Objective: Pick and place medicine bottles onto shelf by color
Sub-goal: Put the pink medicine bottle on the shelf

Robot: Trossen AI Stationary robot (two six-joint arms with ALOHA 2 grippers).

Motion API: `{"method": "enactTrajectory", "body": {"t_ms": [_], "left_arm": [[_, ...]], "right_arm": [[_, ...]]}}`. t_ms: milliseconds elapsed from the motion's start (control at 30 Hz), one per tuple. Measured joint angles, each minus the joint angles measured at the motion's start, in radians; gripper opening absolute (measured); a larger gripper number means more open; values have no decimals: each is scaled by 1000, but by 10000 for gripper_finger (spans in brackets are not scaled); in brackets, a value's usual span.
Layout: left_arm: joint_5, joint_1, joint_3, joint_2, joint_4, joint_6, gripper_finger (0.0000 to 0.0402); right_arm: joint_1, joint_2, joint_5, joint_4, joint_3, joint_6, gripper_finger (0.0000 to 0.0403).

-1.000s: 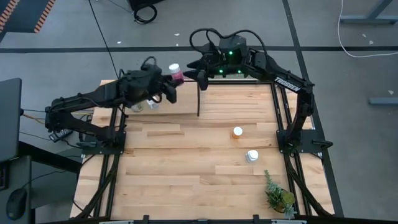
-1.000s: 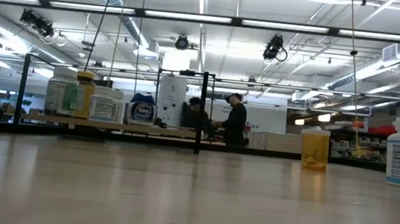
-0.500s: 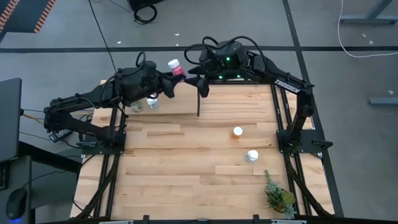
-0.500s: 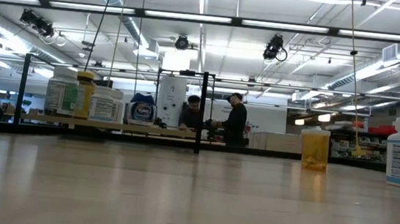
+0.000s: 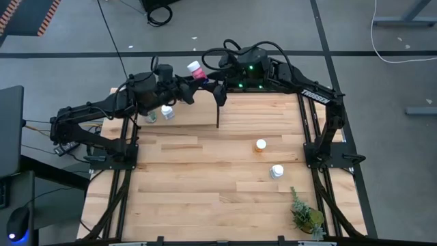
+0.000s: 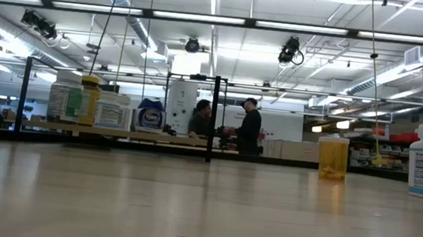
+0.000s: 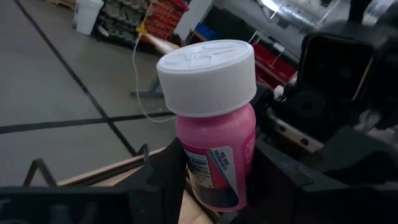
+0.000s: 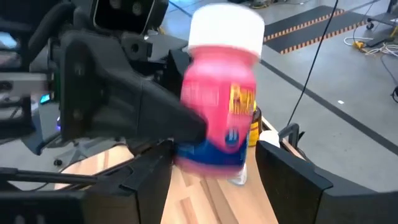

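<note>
Left gripper (image 5: 190, 80): raised over the table's far edge, fingers clamped on the lower body of the pink plastic bottle with a ribbed white cap (image 7: 214, 118); bottle tilted.
Right gripper (image 5: 217, 87): just beside that bottle, fingers spread on either side of it in the right wrist view, not clearly touching.
Shelf (image 6: 117, 133): light-wood bay with thin black posts at the far-left edge; white bottles, 1 amber yellow-capped bottle (image 6: 89, 100) and 1 blue one (image 6: 149, 115) stand in it.
Open room: bare plank tabletop (image 5: 205, 178) across centre and near side.
Loose bottles: 1 orange white-capped bottle (image 5: 261, 145) and 1 white white-capped bottle (image 5: 276, 171), right of centre, apart.
Corner: small green plant (image 5: 304, 215).
Hidden: held bottle's base, behind the fingers; blurred in the right wrist view.
</note>
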Motion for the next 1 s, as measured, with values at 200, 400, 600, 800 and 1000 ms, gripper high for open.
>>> {"method": "enactTrajectory", "body": {"t_ms": [200, 400, 600, 800, 1000], "left_arm": [[22, 0, 0, 20, 55, -11, 161], [36, -5, 0, 32, 78, -20, 162], [38, -5, 0, 34, 78, -20, 169], [42, -5, 0, 34, 77, 6, 177], [51, 0, 0, 34, 72, 34, 185]], "right_arm": [[1, 0, 2, 6, 0, 1, 237], [6, 0, 14, 8, -1, -15, 237], [6, 0, 25, 9, -1, -16, 220], [7, 0, 52, 10, -1, -34, 185], [7, 0, 73, 0, -1, -61, 186]]}}
